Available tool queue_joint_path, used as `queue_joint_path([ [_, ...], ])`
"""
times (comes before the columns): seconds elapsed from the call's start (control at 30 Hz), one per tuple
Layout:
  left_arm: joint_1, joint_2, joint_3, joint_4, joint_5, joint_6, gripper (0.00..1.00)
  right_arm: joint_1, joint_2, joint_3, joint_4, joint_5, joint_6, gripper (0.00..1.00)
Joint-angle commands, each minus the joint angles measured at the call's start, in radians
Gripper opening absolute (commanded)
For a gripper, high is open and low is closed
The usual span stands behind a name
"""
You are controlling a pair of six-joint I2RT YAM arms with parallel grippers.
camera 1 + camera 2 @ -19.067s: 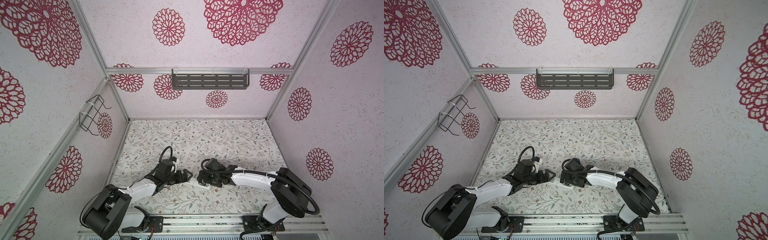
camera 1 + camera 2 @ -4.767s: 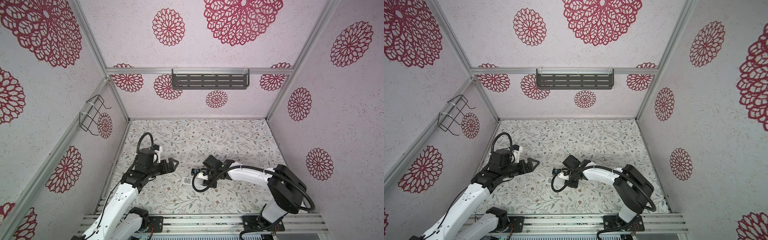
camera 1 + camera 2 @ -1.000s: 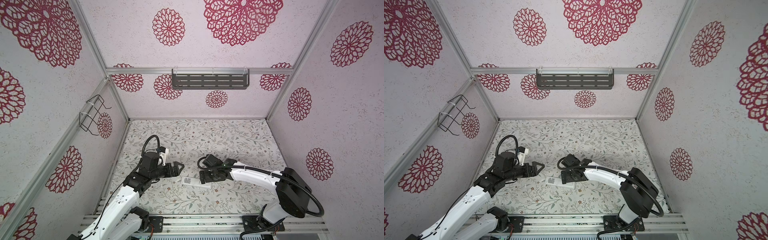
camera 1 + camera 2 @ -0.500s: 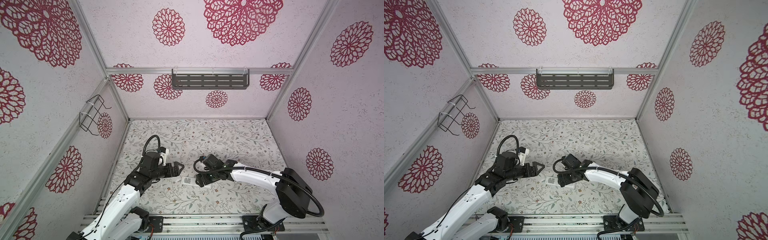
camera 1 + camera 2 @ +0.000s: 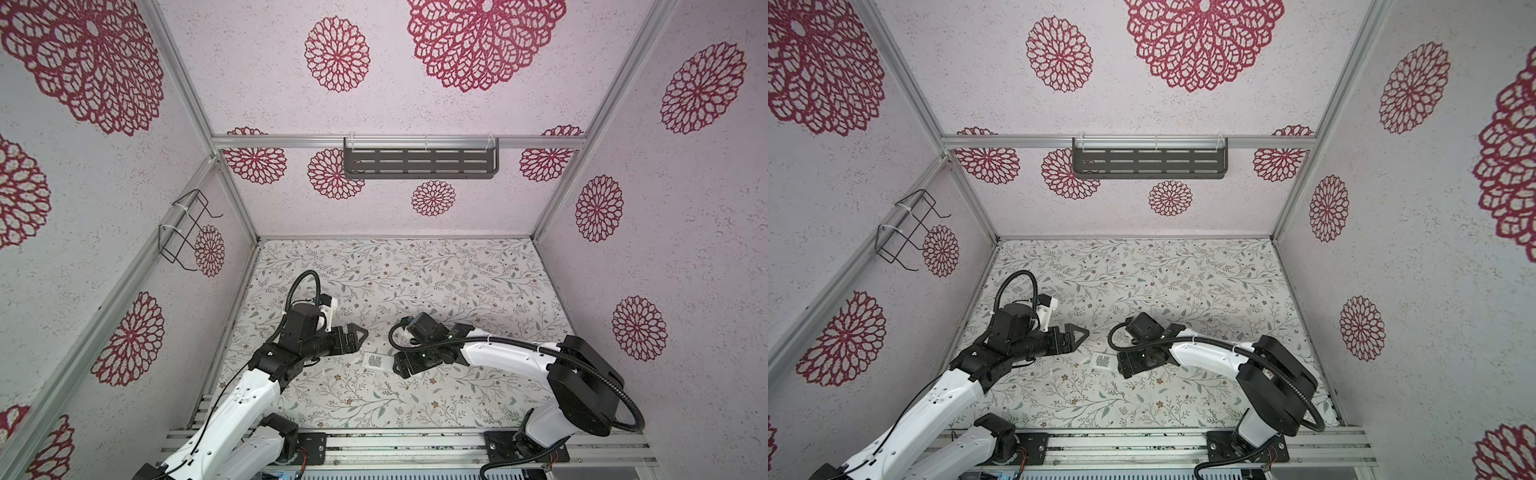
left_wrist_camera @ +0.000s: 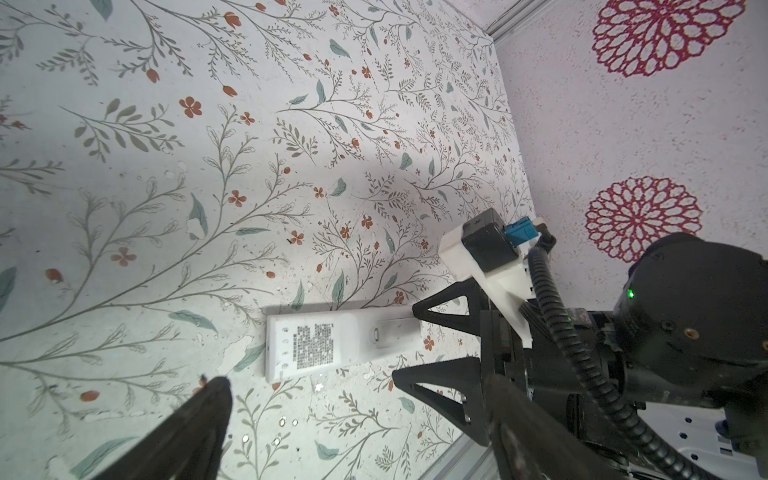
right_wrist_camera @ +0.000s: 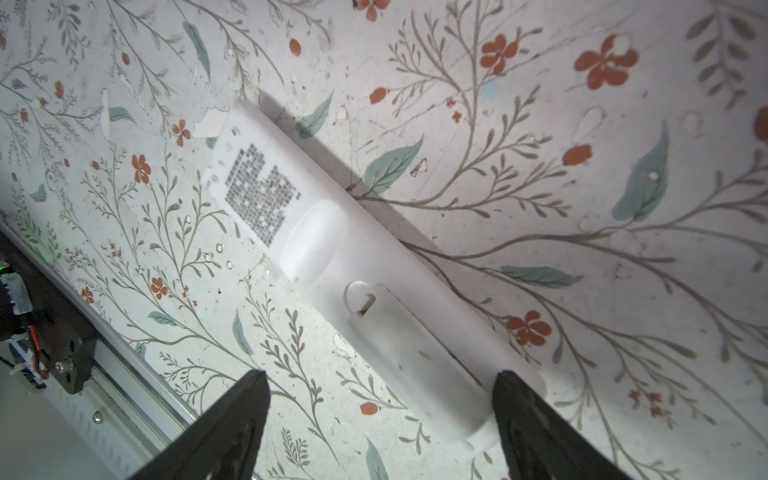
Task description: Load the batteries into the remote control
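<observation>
The remote control (image 5: pixel 375 360) (image 5: pixel 1101 360) is a slim white bar lying flat on the floral table, dark square label facing up. Its back cover (image 7: pixel 409 345) sits in place with a thumb notch at one end. My right gripper (image 5: pixel 401 366) (image 7: pixel 380 374) is open and low over the remote's cover end, one finger on each side (image 6: pixel 405 343). One of its fingertips (image 7: pixel 509 380) is at the remote's edge. My left gripper (image 5: pixel 358 337) (image 6: pixel 353 378) hangs open just left of the remote's label end, holding nothing. The batteries are out of view.
A grey slotted shelf (image 5: pixel 419 163) hangs on the back wall and a black wire basket (image 5: pixel 187 230) on the left wall. A metal rail (image 5: pixel 395 440) with the arm bases runs along the table's front edge.
My right gripper has stayed low over the remote's cover end, and its jaws have narrowed a little. The left gripper has risen, and the remote has stayed put.
</observation>
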Motion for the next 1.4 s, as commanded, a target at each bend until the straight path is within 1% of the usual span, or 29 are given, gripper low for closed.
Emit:
queue_joint_path([
  [0.0, -0.003, 0.008, 0.01, 0.003, -0.004, 0.011, 0.97, -0.005, -0.015, -0.011, 0.028, -0.06, 0.008, 0.87],
  [0.27, -0.004, 0.012, 0.008, 0.008, -0.003, 0.011, 0.97, -0.004, -0.038, -0.033, 0.103, -0.153, 0.054, 0.85],
  [0.43, -0.004, 0.017, 0.01, 0.01, -0.001, 0.01, 0.97, -0.004, -0.054, -0.042, 0.119, -0.186, 0.072, 0.84],
  [0.7, -0.003, 0.034, 0.005, 0.023, 0.021, 0.003, 0.97, -0.006, -0.088, -0.059, 0.045, -0.115, 0.068, 0.85],
  [0.9, -0.005, 0.039, 0.001, 0.031, 0.027, 0.0, 0.97, -0.004, -0.102, -0.089, 0.011, -0.1, 0.065, 0.85],
  [1.17, -0.009, 0.049, -0.005, 0.043, 0.035, -0.008, 0.97, -0.001, -0.113, -0.111, 0.024, -0.12, 0.069, 0.84],
  [1.37, -0.04, 0.06, -0.044, 0.1, 0.039, -0.046, 0.97, 0.002, -0.105, -0.119, 0.071, -0.172, 0.079, 0.82],
])
